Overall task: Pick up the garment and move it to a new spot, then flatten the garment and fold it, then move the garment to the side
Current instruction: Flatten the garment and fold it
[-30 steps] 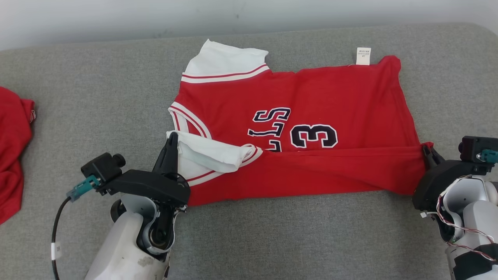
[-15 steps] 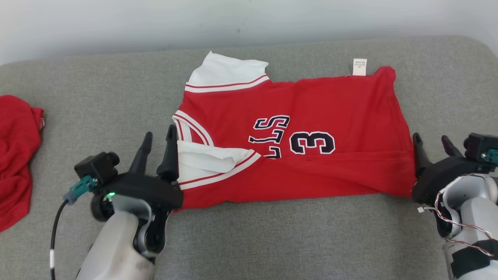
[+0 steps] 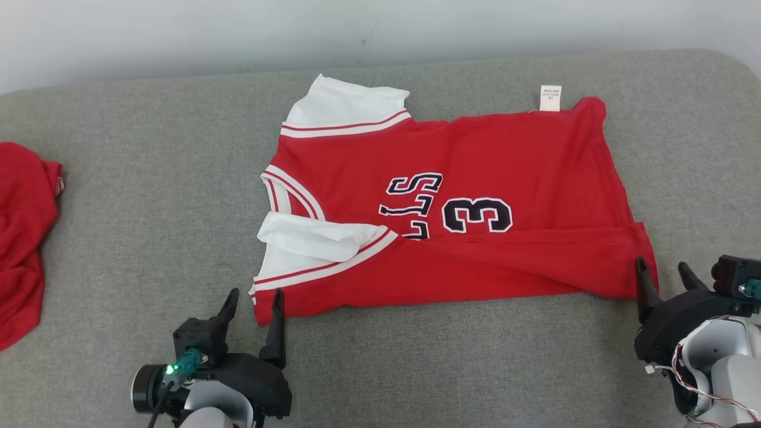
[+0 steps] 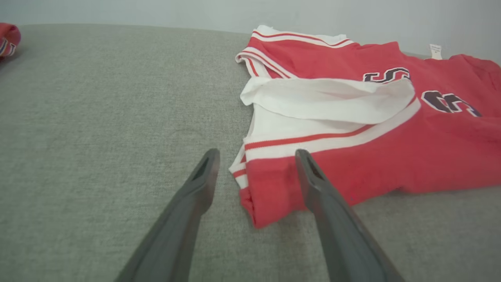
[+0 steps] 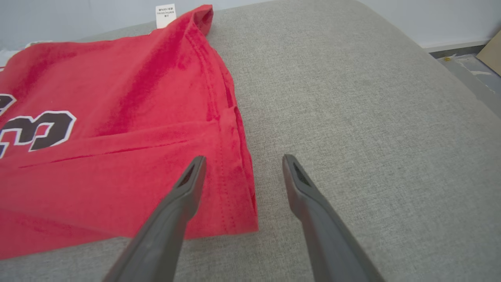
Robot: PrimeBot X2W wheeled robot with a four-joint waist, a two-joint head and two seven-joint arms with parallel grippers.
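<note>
The garment [image 3: 464,178] is a red jersey with white striped sleeves and dark lettering, lying on the grey cushion with its near long edge folded over toward the middle. My left gripper [image 3: 254,295] stands open at the jersey's near left corner [image 4: 254,203], nothing between its fingers [image 4: 203,176]. At the near right corner [image 5: 242,203], my right gripper [image 3: 662,269] also stands open and empty, its left finger [image 5: 188,184] over the red hem.
A second red cloth [image 3: 21,238] lies bunched at the cushion's left edge. The grey cushion [image 3: 148,178] ends at a pale wall behind. Its right edge drops to the floor [image 5: 469,74]. Bare grey surface lies in front of the jersey.
Both grippers have opened, let go of the jersey's near corners and drawn back toward me. The folded near edge stays lying on the jersey.
</note>
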